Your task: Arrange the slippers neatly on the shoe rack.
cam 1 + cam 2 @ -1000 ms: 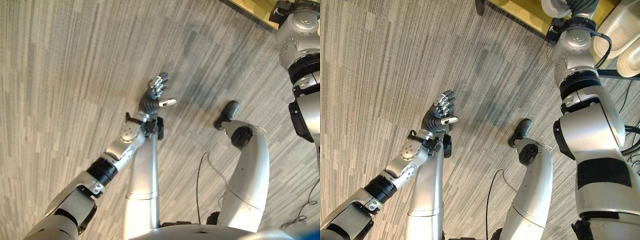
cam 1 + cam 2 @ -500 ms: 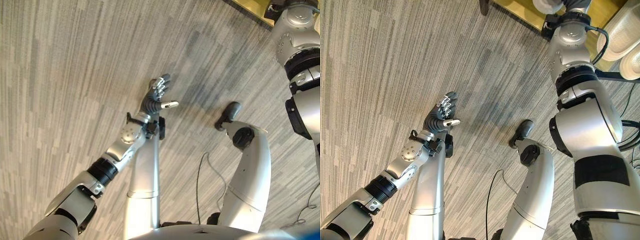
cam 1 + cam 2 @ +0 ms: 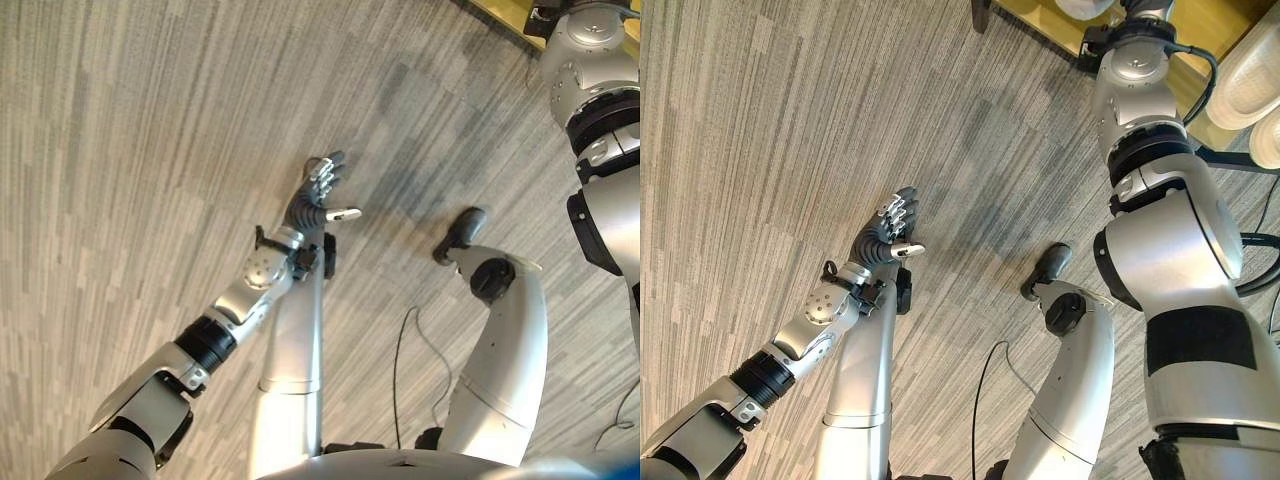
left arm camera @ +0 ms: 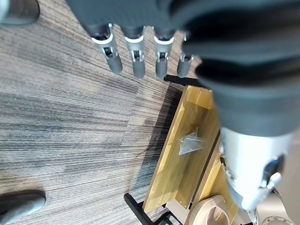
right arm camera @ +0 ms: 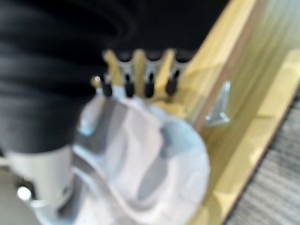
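The left hand (image 3: 318, 188) hangs mid-frame in the eye views over the grey striped carpet floor (image 3: 140, 150), its fingers loosely spread and its thumb out to the side, holding nothing. Its own wrist view looks past those straight fingers to the shoe rack (image 4: 185, 161), yellow wooden shelves in a black frame, with a small clear plastic packet (image 4: 190, 142) lying on one shelf. Farther off, at the top of the right eye view, the right arm reaches to the rack's edge, where a patch of white shows beside the wrist. The right wrist view alone gives that hand closely: the right hand (image 5: 147, 77) is spread wide around a white slipper (image 5: 150, 159), fingertips at its far edge and the thumb against its near side, held just above the yellow shelf. The slipper is pale, smooth and rounded, though blurred. Two more white slippers (image 3: 1243, 65), ribbed underneath, show at the upper right edge of the right eye view, beside the rack.
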